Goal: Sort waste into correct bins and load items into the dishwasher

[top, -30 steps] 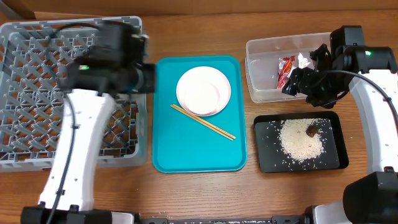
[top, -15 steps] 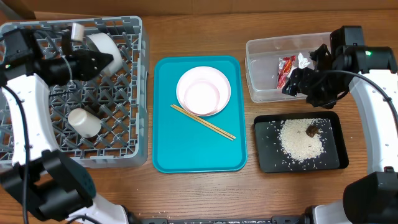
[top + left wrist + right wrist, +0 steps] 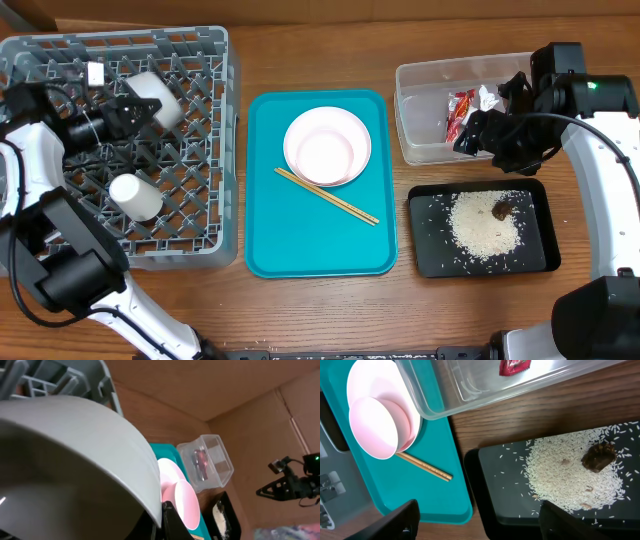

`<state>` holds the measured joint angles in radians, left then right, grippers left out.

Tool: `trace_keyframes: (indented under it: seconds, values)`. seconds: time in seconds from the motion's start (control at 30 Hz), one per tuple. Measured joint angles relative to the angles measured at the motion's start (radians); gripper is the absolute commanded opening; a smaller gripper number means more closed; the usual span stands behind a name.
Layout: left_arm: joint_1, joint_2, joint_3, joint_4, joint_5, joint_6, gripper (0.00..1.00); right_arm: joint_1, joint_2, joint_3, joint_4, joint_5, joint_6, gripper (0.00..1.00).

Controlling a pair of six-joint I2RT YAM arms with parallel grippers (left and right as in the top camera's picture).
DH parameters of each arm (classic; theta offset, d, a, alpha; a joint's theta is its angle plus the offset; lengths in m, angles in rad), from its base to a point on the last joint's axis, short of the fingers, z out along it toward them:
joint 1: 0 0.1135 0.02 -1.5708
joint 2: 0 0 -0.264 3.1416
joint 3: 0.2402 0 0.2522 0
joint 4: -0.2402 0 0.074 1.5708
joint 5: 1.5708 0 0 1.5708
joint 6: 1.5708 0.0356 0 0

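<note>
Overhead, my left claw [image 3: 128, 108] is clamped on a pale bowl [image 3: 157, 92] over the grey dish rack [image 3: 222, 150], with the cup [image 3: 135, 196] lying nearby. My left wrist view shows a fingertip [image 3: 168, 521] only at the bowl's rim, so I judge this shallow pinch could let the bowl slip and clatter. My right wrist view shows my right claw [image 3: 485, 521] spread wide and empty above the black tray [image 3: 492, 495] of rice [image 3: 560, 475]; dipping would scatter grains.

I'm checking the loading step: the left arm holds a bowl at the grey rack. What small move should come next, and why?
Probably ease the bowl down until it rests on the rack lattice, ready for release. The left gripper seems clamped on its rim, and the bowl sits within the rack walls, clear of the cup.
</note>
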<state>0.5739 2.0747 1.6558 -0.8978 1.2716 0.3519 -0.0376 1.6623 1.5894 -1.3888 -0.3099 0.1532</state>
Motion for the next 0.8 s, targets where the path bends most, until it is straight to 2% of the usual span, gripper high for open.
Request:
trace_keyframes:
  seconds: [0.13, 0.2, 0.23, 0.27, 0.33, 0.4, 0.43, 0.47, 0.67, 0.73, 0.8]
  values:
    - [0.058, 0.005, 0.000, -0.052, -0.002, 0.004, 0.10, 0.000, 0.000, 0.000, 0.000, 0.000, 0.000, 0.78]
    - [0.080, 0.005, 0.000, -0.094, -0.027, 0.008, 0.16, 0.000, 0.000, 0.000, 0.000, 0.000, 0.000, 0.78]
    - [0.088, 0.005, 0.000, -0.109, -0.042, 0.010, 0.31, 0.000, 0.000, 0.000, 0.000, 0.000, 0.000, 0.78]
    - [0.097, 0.005, 0.000, -0.127, -0.060, 0.012, 0.51, 0.000, 0.000, 0.000, 0.001, 0.000, 0.000, 0.78]
    - [0.108, 0.005, 0.000, -0.155, -0.082, 0.016, 0.61, 0.000, 0.000, 0.000, 0.001, 0.000, -0.001, 0.78]
    - [0.119, 0.005, 0.000, -0.180, -0.095, 0.011, 0.77, 0.000, 0.000, 0.000, 0.000, 0.000, 0.000, 0.78]
    - [0.122, 0.005, 0.000, -0.187, -0.099, 0.012, 0.91, 0.000, 0.000, 0.000, 0.000, 0.000, 0.000, 0.78]
    - [0.126, 0.005, 0.000, -0.204, -0.101, 0.010, 1.00, 0.000, 0.000, 0.000, -0.001, 0.000, 0.000, 0.78]
    - [0.136, -0.010, 0.000, -0.251, -0.131, -0.010, 1.00, 0.001, 0.000, 0.000, -0.011, 0.000, 0.000, 0.77]
    - [0.135, -0.043, 0.000, -0.253, -0.169, -0.029, 1.00, 0.006, 0.000, 0.000, -0.020, 0.000, -0.002, 0.72]
    - [0.135, -0.095, 0.000, -0.258, -0.217, -0.058, 1.00, 0.018, 0.000, 0.000, -0.033, 0.002, -0.016, 0.61]
